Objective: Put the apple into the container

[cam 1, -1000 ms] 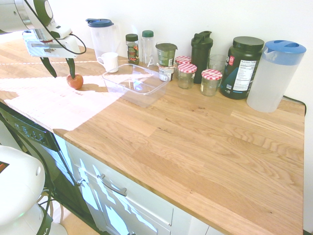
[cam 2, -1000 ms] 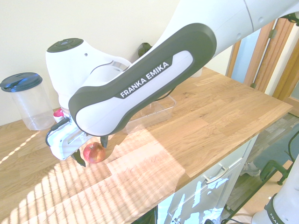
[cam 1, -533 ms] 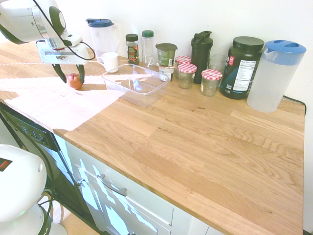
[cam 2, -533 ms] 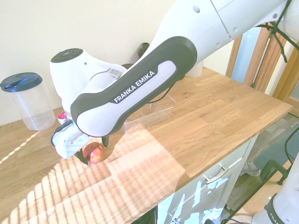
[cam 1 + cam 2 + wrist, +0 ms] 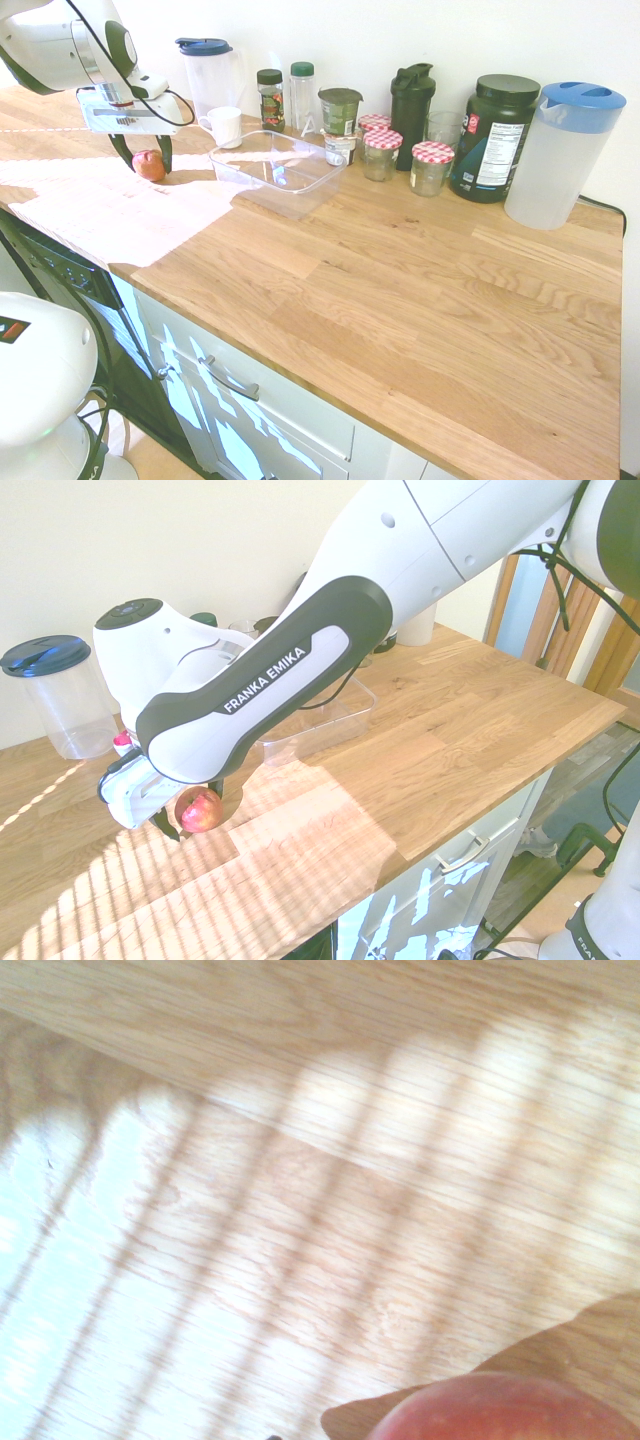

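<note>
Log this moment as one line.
gripper: open, fingers around apple | apple: on countertop | clear plastic tub: apple not inside

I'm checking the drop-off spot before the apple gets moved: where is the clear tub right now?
In the first exterior view, the clear tub sits left of centre, just right of the white mug.

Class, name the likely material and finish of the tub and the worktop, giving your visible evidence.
Tub: clear, glossy plastic, probably; its thin walls show the wood behind and catch bright glints.
Worktop: wood, seemingly smooth with a satin finish; grain and joined strips show, though the coating is uncertain.
</note>
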Motion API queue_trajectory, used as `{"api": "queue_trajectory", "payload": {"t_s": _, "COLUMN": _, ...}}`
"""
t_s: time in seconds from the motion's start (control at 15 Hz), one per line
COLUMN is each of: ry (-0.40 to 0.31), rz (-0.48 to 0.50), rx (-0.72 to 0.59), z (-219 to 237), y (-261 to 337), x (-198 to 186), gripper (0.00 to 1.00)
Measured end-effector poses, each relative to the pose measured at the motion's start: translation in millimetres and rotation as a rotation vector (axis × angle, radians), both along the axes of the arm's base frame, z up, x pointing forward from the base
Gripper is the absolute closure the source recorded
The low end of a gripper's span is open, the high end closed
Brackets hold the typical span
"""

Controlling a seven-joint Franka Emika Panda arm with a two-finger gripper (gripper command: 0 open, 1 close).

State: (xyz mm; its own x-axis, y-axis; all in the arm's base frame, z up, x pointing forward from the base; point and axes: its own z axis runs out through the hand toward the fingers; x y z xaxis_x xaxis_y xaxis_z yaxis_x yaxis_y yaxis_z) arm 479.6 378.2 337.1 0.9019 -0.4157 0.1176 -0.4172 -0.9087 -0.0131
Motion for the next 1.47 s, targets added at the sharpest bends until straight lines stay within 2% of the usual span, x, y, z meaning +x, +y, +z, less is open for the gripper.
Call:
{"api": "queue_trajectory", "payload": {"t_s": 0.67, "ry": -0.001, "rz": -0.020, "rx": 0.006, "z": 3, "y": -5, "x": 5, "gripper": 1.00}}
{"api": "queue_trajectory", "payload": {"t_s": 0.8, "ry": -0.017, "rz": -0.047, "rx": 0.034, "z": 22, "y": -9, "x": 11, "gripper": 1.00}}
{"api": "queue_trajectory", "payload": {"t_s": 0.93, "ry": -0.037, "rz": -0.092, "rx": 0.084, "z": 61, "y": -20, "x": 25, "gripper": 1.00}}
{"api": "queue_trajectory", "payload": {"t_s": 1.2, "ry": -0.087, "rz": -0.215, "rx": 0.117, "z": 139, "y": -96, "x": 69, "gripper": 1.00}}
{"api": "queue_trajectory", "payload": {"t_s": 1.47, "ry": -0.079, "rz": -0.352, "rx": 0.123, "z": 145, "y": -213, "x": 99, "gripper": 1.00}}
